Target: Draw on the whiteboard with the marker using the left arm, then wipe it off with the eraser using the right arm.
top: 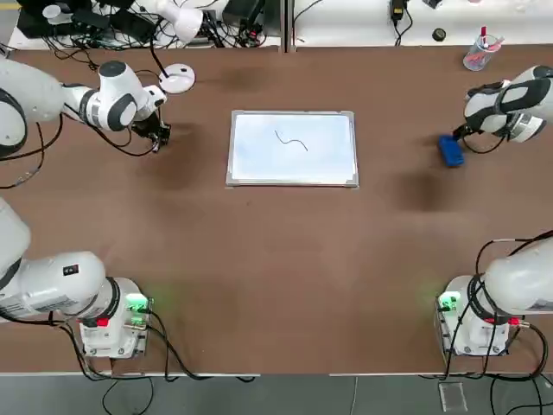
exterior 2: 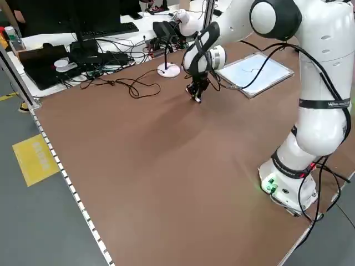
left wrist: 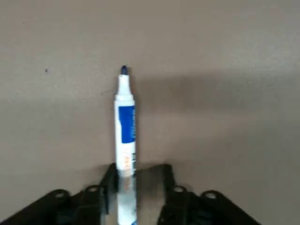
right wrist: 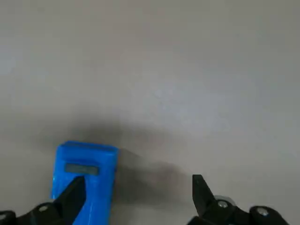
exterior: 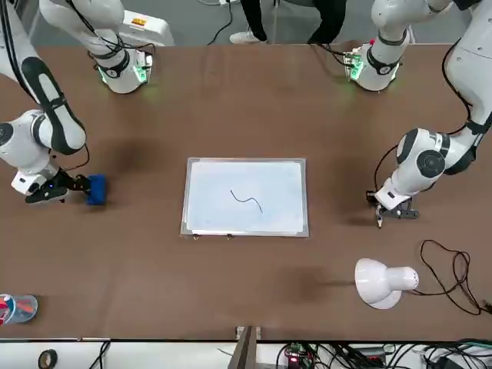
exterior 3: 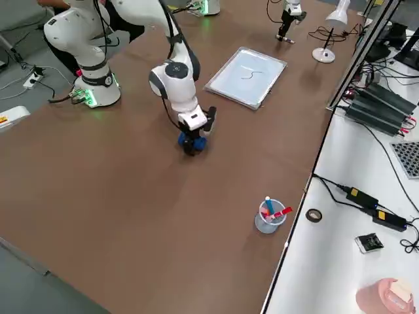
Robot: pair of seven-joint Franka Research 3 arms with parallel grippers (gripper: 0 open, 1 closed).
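Blue eraser (right wrist: 86, 180) lies on the brown desk (top: 285, 259) beside the widely open right end effector (right wrist: 140, 201). Left end effector (left wrist: 138, 192), partly open, has the marker (left wrist: 125, 140) between its fingers, left of the whiteboard (top: 293, 149).

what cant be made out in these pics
- printed lettering on the slim white marker: too small in the left wrist view
- lower end of the blue rectangular eraser: cut off by the right wrist view's bottom edge
- upper body of the seated person: cut off by the front view's top edge
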